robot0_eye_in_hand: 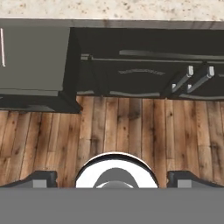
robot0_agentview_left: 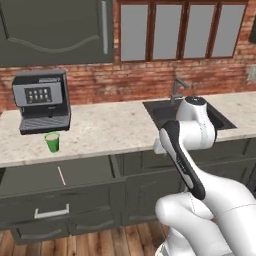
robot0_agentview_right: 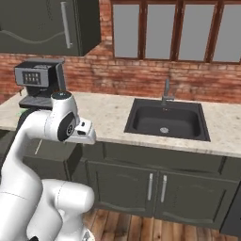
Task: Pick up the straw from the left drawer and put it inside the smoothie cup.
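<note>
The left drawer (robot0_agentview_left: 30,178) stands pulled out under the counter, and the thin pale straw (robot0_agentview_left: 61,175) lies on its floor, near the middle. On the counter above it the green smoothie cup (robot0_agentview_left: 52,142) stands upright in front of the coffee machine. My hand (robot0_agentview_right: 84,133) hangs at the counter's front edge, well to the right of the drawer and apart from both. In the hand view my gripper (robot0_eye_in_hand: 113,179) is open with nothing between its fingertips (robot0_eye_in_hand: 43,178). It points down at the wooden floor, with the drawer (robot0_eye_in_hand: 35,52) and the straw (robot0_eye_in_hand: 2,47) at the upper left.
A grey coffee machine (robot0_agentview_left: 41,101) stands at the counter's left, close behind the cup. A dark sink (robot0_agentview_right: 164,120) with a tap is sunk in the counter to the right. Cabinet doors with bar handles (robot0_eye_in_hand: 192,78) lie below the sink. Wall cabinets hang above.
</note>
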Motion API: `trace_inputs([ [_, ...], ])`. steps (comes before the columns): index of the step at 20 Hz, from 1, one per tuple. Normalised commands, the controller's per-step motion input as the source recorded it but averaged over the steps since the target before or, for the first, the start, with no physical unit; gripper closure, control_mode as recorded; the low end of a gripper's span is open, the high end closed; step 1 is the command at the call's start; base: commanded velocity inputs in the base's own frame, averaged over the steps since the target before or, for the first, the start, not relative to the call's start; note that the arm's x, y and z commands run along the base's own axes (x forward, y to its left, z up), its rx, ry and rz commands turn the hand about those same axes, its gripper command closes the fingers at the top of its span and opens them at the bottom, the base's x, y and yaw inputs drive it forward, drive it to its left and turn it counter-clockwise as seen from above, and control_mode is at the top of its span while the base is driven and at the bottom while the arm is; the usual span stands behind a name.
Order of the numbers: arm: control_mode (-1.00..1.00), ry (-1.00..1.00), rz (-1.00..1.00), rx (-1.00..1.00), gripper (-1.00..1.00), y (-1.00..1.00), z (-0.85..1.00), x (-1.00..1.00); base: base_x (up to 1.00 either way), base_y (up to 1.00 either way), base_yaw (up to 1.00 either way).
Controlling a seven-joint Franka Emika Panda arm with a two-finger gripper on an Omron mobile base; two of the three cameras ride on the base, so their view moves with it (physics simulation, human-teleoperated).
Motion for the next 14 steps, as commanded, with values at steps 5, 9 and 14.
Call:
trace_inputs([
  [5, 1.00, 0.00, 0.00, 0.00, -1.00, 0.00, 0.00, 0.00, -0.08, 0.74, 0.00],
  [9, 1.00, 0.00, 0.00, 0.00, -1.00, 0.00, 0.00, 0.00, 0.00, 0.79, 0.00],
  [14, 1.00, 0.00, 0.00, 0.00, -1.00, 0.00, 0.00, 0.00, 0.00, 0.79, 0.00],
])
